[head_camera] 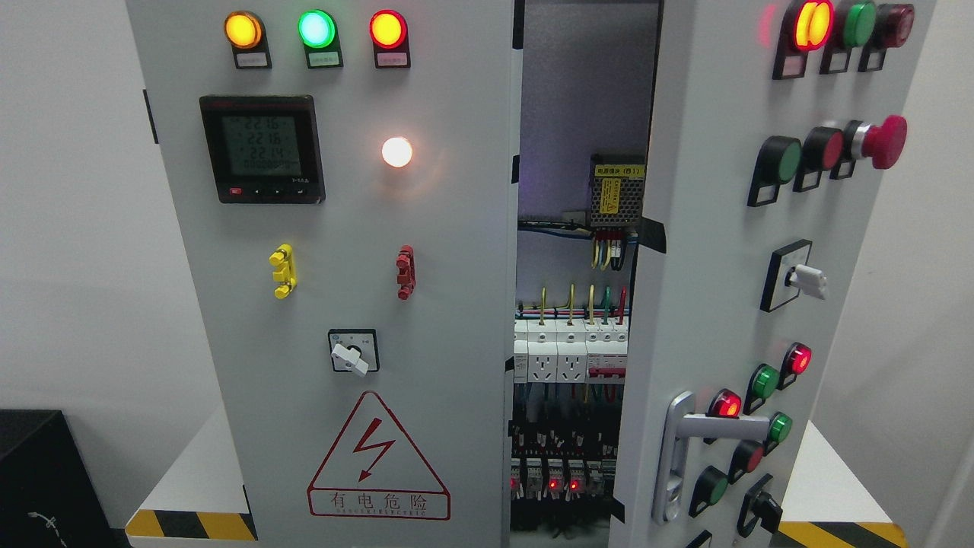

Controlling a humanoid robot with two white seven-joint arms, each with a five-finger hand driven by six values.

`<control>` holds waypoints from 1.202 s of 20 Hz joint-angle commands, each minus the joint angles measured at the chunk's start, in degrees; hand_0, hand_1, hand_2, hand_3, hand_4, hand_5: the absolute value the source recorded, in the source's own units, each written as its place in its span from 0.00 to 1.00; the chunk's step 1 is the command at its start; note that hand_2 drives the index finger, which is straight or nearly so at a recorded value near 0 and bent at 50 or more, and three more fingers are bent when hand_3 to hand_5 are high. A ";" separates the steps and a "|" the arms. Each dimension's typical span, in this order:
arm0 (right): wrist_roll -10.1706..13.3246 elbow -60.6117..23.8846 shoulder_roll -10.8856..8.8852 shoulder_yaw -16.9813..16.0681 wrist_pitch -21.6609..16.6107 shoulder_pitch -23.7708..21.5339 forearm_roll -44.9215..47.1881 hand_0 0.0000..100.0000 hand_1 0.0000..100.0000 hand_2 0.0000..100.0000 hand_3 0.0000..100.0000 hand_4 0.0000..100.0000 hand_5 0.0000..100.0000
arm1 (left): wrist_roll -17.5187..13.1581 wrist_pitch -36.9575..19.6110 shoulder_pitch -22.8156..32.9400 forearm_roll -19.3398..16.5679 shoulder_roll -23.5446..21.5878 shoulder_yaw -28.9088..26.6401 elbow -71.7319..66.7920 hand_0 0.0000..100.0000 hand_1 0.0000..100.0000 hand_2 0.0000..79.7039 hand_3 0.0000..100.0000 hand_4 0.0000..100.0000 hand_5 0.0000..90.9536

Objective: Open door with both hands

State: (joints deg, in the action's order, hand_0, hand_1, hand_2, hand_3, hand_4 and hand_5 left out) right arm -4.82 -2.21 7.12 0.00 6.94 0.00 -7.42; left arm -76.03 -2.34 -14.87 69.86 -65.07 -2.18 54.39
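A grey electrical cabinet fills the head view. Its left door [342, 251] is flat and closed, with four lit lamps, a digital meter [262, 148], a yellow [282, 271] and a red [405, 272] clip, a rotary switch and a red warning triangle. The right door [715, 251] is swung partly outward, hinged at the right. It carries a silver lever handle [685, 438] and several push buttons and lamps. Through the gap I see wiring, breakers [571, 358] and a yellow-labelled power supply [618, 190]. Neither of my hands shows.
The cabinet stands on a white platform [190, 472] with yellow-black hazard tape at its front edge. A black box [42, 472] sits at the lower left. White walls lie on both sides.
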 commanded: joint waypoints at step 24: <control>-0.01 0.01 0.00 -1.85 0.00 -1.32 0.03 0.00 0.00 0.00 0.00 0.00 0.00 | 15.55 6.74 -85.58 21.28 10.39 103.68 29.73 0.00 0.00 0.00 0.00 0.00 0.00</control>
State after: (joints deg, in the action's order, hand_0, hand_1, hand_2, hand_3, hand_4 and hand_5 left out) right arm -4.81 -2.24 7.12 0.00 7.00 0.00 -7.40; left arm -61.66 4.89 -90.89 86.70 -65.13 76.42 79.45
